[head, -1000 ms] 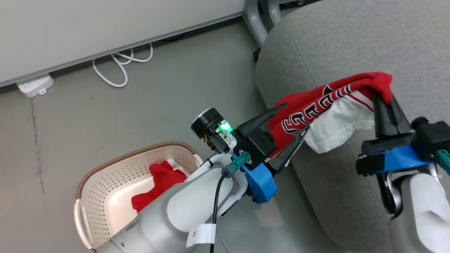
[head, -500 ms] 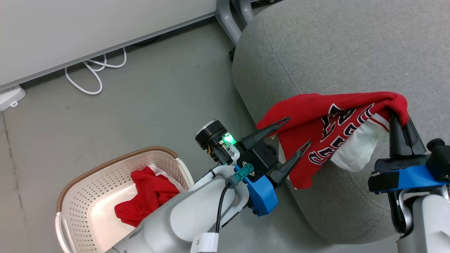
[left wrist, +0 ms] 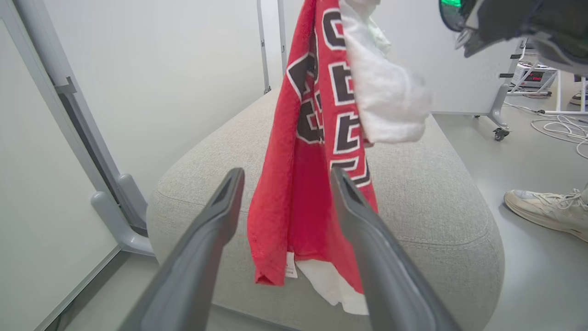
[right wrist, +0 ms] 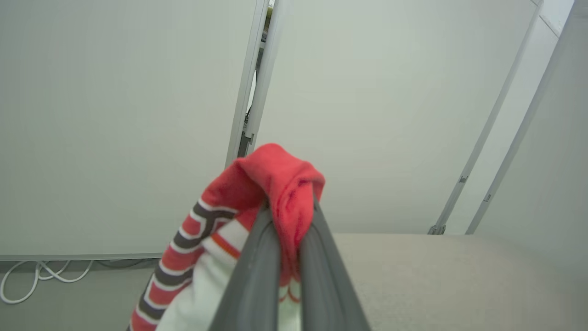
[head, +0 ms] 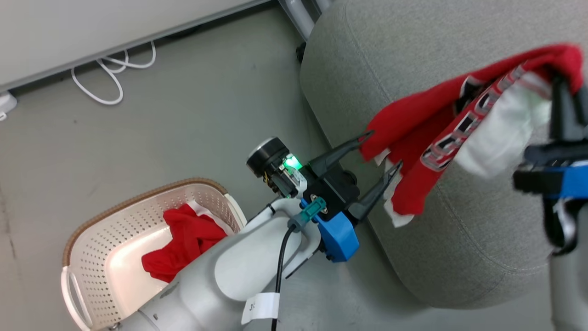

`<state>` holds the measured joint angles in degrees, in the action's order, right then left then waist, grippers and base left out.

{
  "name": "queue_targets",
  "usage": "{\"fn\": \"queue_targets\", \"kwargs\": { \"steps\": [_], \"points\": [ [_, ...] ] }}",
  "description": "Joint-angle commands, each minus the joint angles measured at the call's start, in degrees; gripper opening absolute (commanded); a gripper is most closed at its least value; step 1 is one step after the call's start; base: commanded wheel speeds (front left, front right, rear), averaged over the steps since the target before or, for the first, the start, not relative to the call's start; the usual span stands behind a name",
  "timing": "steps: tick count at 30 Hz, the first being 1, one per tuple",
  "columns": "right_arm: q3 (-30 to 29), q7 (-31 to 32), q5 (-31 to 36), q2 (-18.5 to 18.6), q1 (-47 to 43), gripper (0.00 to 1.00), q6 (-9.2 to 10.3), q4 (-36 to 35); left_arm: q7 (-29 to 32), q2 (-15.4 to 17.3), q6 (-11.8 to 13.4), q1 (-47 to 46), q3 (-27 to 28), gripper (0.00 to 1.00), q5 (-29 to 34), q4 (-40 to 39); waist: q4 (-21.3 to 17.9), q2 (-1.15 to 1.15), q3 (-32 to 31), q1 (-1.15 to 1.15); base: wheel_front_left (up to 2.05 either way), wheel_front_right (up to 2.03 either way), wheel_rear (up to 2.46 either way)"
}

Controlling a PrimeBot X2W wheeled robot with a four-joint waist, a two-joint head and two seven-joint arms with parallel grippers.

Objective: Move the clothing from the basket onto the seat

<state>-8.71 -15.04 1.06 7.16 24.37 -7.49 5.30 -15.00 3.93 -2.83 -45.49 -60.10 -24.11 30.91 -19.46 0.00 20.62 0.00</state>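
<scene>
The right claw [right wrist: 285, 220] pinches a bunched fold of the red jersey [head: 413, 124], which hangs over the grey seat [head: 413, 50] at 2 o'clock in the head view. The left claw [head: 384, 149] stands spread at the jersey's lower hem, gripping nothing. The red shorts [head: 183, 241] lie in the basket [head: 138, 198] at 8 o'clock.
</scene>
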Motion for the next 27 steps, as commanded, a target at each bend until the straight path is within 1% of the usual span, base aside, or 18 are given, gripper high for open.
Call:
{"fn": "queue_targets", "kwargs": {
  "steps": [1, 4, 6, 11, 16, 17, 18, 21, 25, 27],
  "points": [
    [-1.0, -0.2, -0.7, 1.5, 3.6, 0.00, -0.01, -1.0, -0.1, 0.8, 0.4, -1.6, 0.5, 1.00, 0.4, -0.5, 0.1, 0.00, 2.3, 0.00, 0.00, 0.00, 0.00],
    [-3.1, -0.2, -1.5, 4.2, 9.1, 0.00, -0.01, -1.8, 0.5, 1.8, 0.7, -3.3, 0.9, 1.00, 0.9, -1.2, 0.3, 0.00, 5.4, 0.00, 0.00, 0.00, 0.00],
    [-5.6, -0.2, -2.0, 6.1, 13.0, 0.00, -0.01, -2.3, 1.1, 2.5, 0.9, -4.7, 1.1, 1.00, 1.3, -1.9, 0.5, 0.00, 8.0, 0.00, 0.00, 0.00, 0.00],
    [-14.1, -0.2, -3.3, 11.8, 21.8, 0.00, -0.01, -2.5, 2.8, 4.7, 1.5, -8.2, 1.4, 1.00, 2.7, -4.1, 0.8, 0.00, 14.4, 0.00, 0.00, 0.00, 0.00],
    [-21.4, -0.2, -5.4, 18.6, 27.9, 0.00, -0.01, 1.2, 4.6, 6.9, 2.1, -11.0, 1.6, 1.00, 4.0, -6.8, 0.6, 0.00, 19.8, 0.00, 0.00, 0.00, 0.00],
    [-22.5, -0.2, -5.5, 19.6, 28.7, 0.00, -0.01, 2.3, 5.0, 7.3, 2.3, -11.5, 1.6, 1.00, 4.2, -7.5, 0.5, 0.00, 20.7, 0.00, 0.00, 0.00, 0.00],
    [-24.4, -0.2, -5.3, 21.4, 29.7, 0.00, -0.01, 4.3, 5.6, 8.1, 2.3, -12.3, 1.5, 1.00, 4.6, -8.6, 0.3, 0.00, 22.3, 0.00, 0.00, 0.00, 0.00],
    [-26.4, -0.2, -5.7, 21.8, 30.8, 0.00, -0.01, 7.0, 6.6, 9.2, 2.6, -13.3, 1.5, 1.00, 5.1, -10.3, 0.0, 0.00, 24.3, 0.00, 0.00, 0.00, 0.00],
    [-26.9, -0.1, -5.0, 20.2, 29.8, 0.00, -0.01, 11.1, 7.8, 10.1, 2.8, -14.0, 1.3, 1.00, 5.6, -12.1, -0.2, 0.00, 26.4, 0.00, 0.00, 0.00, 0.00],
    [-26.8, -0.1, -4.6, 18.8, 29.2, 0.00, -0.01, 13.1, 8.3, 10.4, 2.8, -14.2, 1.1, 1.00, 5.6, -12.8, -0.2, 0.00, 27.2, 0.00, 0.00, 0.00, 0.00]
  ]
}}
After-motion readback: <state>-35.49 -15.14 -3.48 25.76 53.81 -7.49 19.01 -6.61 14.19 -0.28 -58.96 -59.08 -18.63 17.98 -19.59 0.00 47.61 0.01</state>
